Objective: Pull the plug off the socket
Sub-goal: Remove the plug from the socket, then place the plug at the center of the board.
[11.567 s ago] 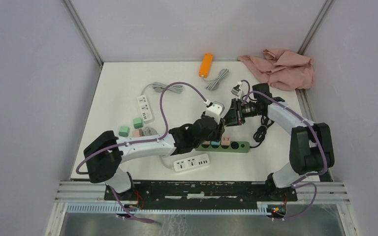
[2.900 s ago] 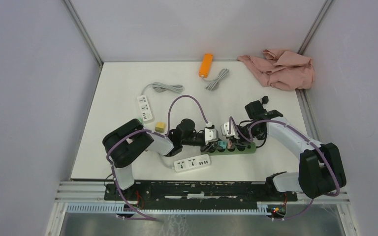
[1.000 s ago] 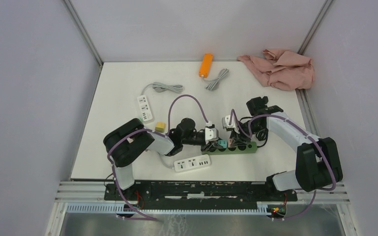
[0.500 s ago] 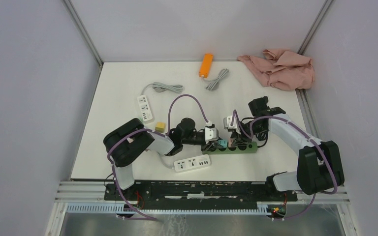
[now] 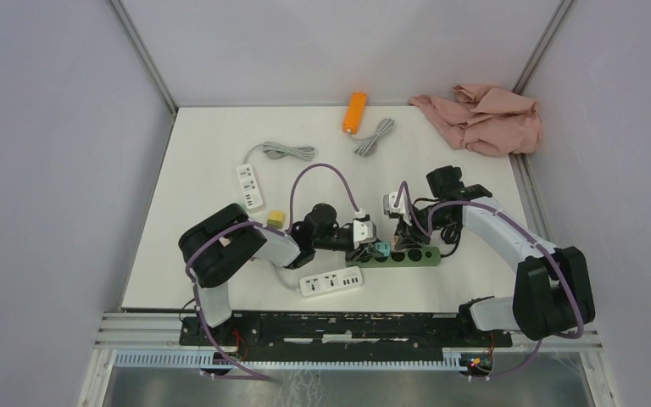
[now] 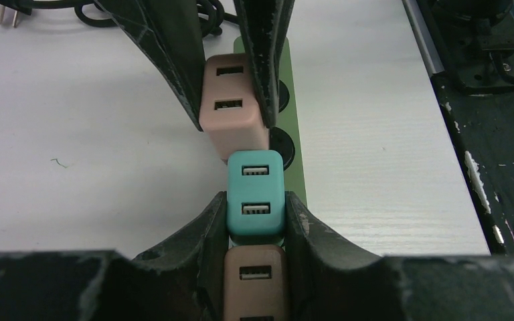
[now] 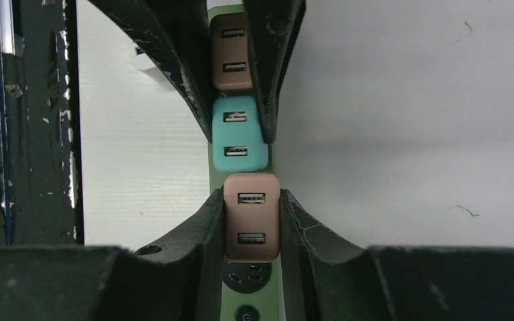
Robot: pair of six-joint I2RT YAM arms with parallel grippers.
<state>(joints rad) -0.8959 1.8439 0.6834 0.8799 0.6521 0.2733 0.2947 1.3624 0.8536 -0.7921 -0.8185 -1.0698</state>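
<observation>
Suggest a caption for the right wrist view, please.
Right gripper shut on the pink charger at the green power strip, left gripper on the teal charger.

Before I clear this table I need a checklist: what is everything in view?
power strip: one, green, table centre
chargers: three in a row along it, teal charger, brown charger, pink charger
white power strips: two, left and near edge
orange power strip: one, far edge
grey cables: two, far side
black cable: one, right of centre
block: one, yellow, left
cloth: one, pink, far right corner
left gripper: shut on teal charger
right gripper: shut on pink charger
</observation>
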